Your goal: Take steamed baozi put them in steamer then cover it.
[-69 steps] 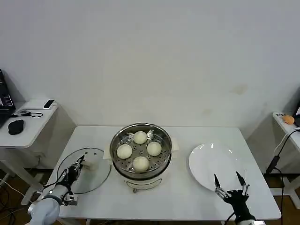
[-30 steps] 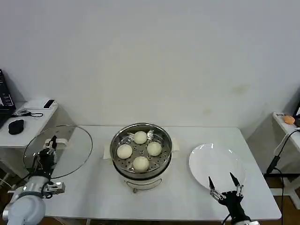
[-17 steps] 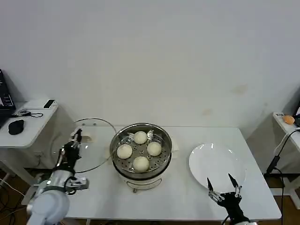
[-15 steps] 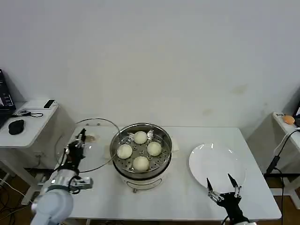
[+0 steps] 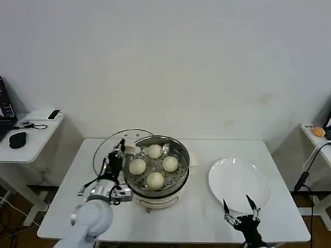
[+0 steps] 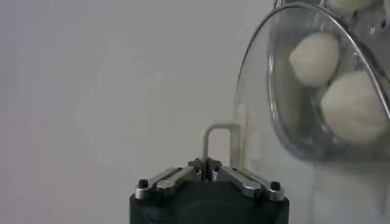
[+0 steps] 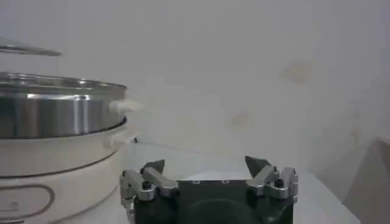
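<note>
1. All four baozi [image 5: 155,165] sit on the perforated floor of the steamer [image 5: 155,173], which stands at the middle of our desk [image 5: 207,217]; the loading half of the job looks finished.

2. The plate [image 5: 239,182] toward the right edge of the desk is bare, which fits that reading.

3. Our left claw [image 5: 118,151] is clamped on the handle of the glass lid [image 5: 111,150], its tips pinched together on the pale loop in the left wrist view [image 6: 208,163].

4. The lid hangs tilted in the air, its near rim overlapping the steamer's left edge, so it is neither flat nor centred over the pot.

5. Through the glass in the left wrist view [image 6: 286,109] we can see two of the buns close behind it, a sign the lid is right at the pot.

6. Our right claw [image 5: 241,211] waits near the front edge of the desk, just before the plate, its tips spread apart and holding nothing; the right wrist view shows them parted too [image 7: 206,167].

7. What is left, as we judge it: level the lid, bring it over the steamer's mouth, seat it on the rim and let go of the handle.
</note>
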`<state>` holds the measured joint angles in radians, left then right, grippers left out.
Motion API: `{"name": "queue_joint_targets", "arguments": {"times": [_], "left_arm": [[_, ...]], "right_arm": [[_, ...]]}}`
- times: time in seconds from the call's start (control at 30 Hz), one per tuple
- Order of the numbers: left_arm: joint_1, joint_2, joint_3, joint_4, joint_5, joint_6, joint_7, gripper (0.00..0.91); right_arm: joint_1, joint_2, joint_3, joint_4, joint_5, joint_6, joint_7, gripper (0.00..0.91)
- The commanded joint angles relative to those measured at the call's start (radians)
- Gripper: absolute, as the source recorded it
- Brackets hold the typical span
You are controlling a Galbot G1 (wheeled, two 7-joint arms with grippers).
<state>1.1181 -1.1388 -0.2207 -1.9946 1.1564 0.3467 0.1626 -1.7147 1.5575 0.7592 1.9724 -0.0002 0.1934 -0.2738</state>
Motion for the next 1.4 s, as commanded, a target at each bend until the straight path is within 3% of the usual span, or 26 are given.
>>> {"name": "queue_joint_targets", "arguments": {"times": [0.03, 0.27, 1.4], "left_arm": [[-0.112, -0.054, 0.158, 0.038, 0.049, 0.040, 0.026, 0.000], [-0.134, -0.087, 0.203, 0.063, 0.101, 0.041, 0.040, 0.000], [-0.113, -0.080, 0.224, 0.098, 0.149, 0.032, 0.052, 0.000]], "right_arm": [[0.006, 0.016, -0.008, -0.003, -0.027, -0.003, 0.000, 0.907], [0.007, 0.019, -0.012, -0.004, -0.031, -0.002, 0.001, 0.907], [0.010, 0.019, -0.033, -0.025, -0.047, 0.001, 0.002, 0.907]]}}
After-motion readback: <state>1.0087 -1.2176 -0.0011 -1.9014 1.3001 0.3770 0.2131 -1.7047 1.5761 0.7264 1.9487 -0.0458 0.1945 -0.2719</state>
